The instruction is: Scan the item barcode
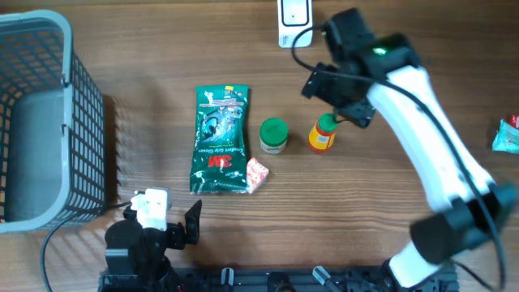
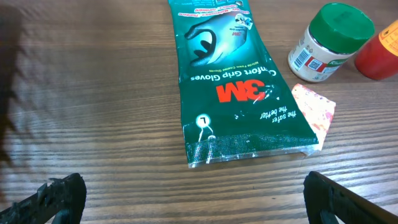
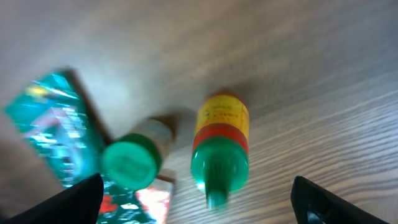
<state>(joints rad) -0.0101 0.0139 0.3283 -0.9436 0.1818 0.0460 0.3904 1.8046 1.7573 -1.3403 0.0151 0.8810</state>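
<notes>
The left gripper [image 2: 199, 208] was seen nearest the robot, low over the wooden table [image 1: 146, 89], with its fingers spread wide and nothing held between them. Just beyond it, a green packet of gloves [image 1: 219, 139] was laid flat, its long side running away from the robot. A small pink patterned sachet [image 1: 256, 174] was tucked against the packet's near right corner and touched it. Further on, a white jar with a green lid [image 1: 273, 136] was set upright beside the packet's right edge, and a barcode could be made out on its label in the left wrist view. The bottle [image 1: 323, 133], yellow and orange with a green cap, was placed just right of the jar, standing on the table and gripped by nothing. The right gripper [image 1: 334, 99] was held above the bottle, slightly beyond it, with its jaws wide apart and empty. At the far edge, a white device [image 1: 293, 20] was found. A grey wire basket [image 1: 81, 122] was set at the left, and a teal packet [image 1: 507, 136] was cut off by the right edge.
</notes>
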